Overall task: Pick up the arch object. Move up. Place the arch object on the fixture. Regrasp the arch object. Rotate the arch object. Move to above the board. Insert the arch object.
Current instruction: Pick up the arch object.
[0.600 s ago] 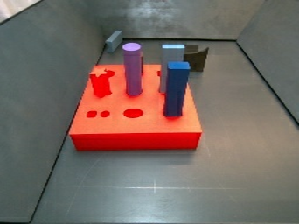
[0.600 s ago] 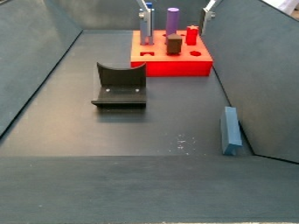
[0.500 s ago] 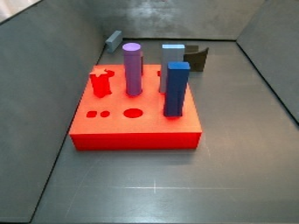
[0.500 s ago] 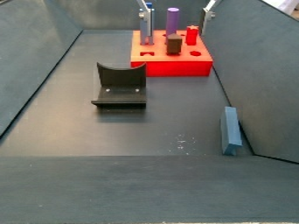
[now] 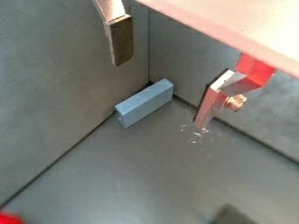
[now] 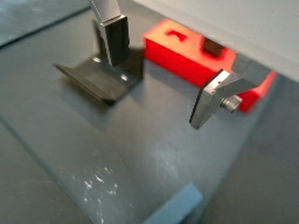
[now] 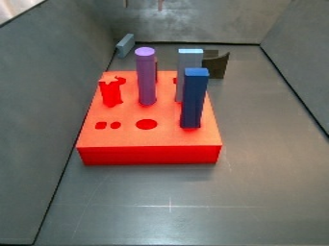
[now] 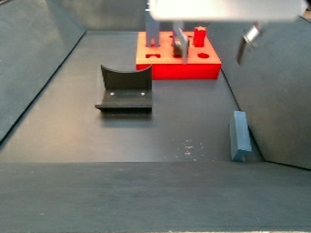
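Note:
The arch object is a slim pale grey-blue block lying on the floor against the side wall, also seen in both side views. My gripper hangs open and empty above it, well clear of it, with nothing between its fingers. In a side view the gripper is high up in front of the board. The dark fixture stands on the floor across from the arch object, and it shows under the gripper as the fixture.
The red board carries a purple round peg, a dark blue square peg, a light-blue square peg and a small red piece. Grey walls enclose the floor on all sides.
The gripper has moved from above the far side of the board toward the arch object's end of the floor, now larger and lower in a side view. Nothing else has moved.

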